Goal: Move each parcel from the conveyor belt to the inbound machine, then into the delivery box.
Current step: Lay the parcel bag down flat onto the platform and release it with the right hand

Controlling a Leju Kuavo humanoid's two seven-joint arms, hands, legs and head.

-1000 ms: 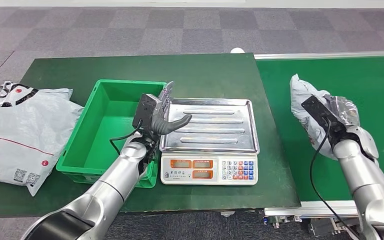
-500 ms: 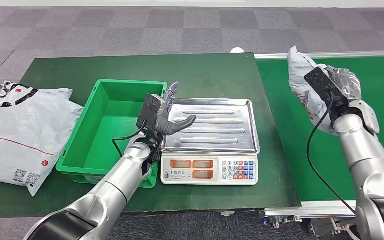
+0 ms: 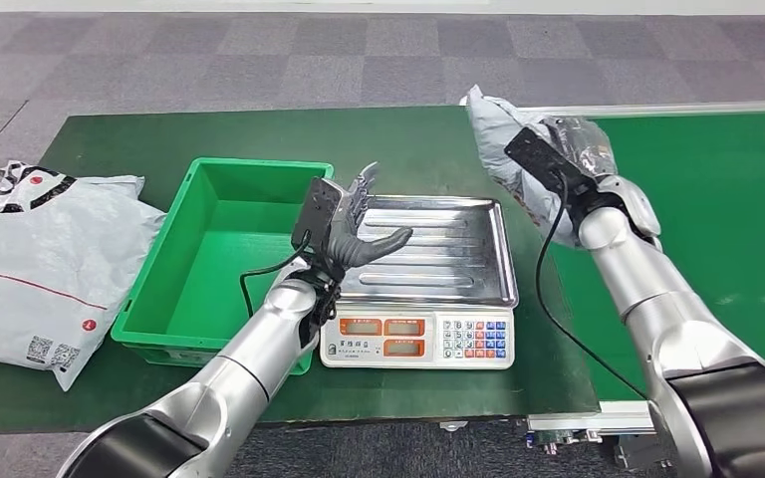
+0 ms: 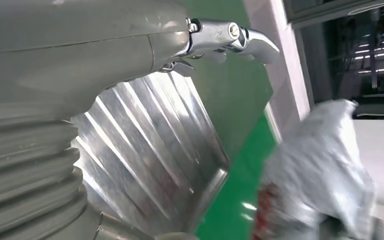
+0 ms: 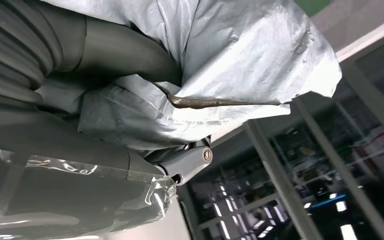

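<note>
The fingers of the right hand (image 3: pixel 598 179) are hidden by the grey parcel (image 3: pixel 503 134) and the wrist camera, and the parcel's printing is blurred in the left wrist view.

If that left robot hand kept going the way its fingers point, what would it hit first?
Probably nothing soon: the left robot hand points out over the scale's metal tray, toward bare green table beyond. Its height is hard to judge.

From high on our body we look forward and down over the tabletop (image 3: pixel 428 139). Our left wrist camera sits close above the scale tray (image 4: pixel 145 150), facing the grey parcel (image 4: pixel 325 165); our right wrist camera looks at that parcel (image 5: pixel 240 60) from close by.
</note>
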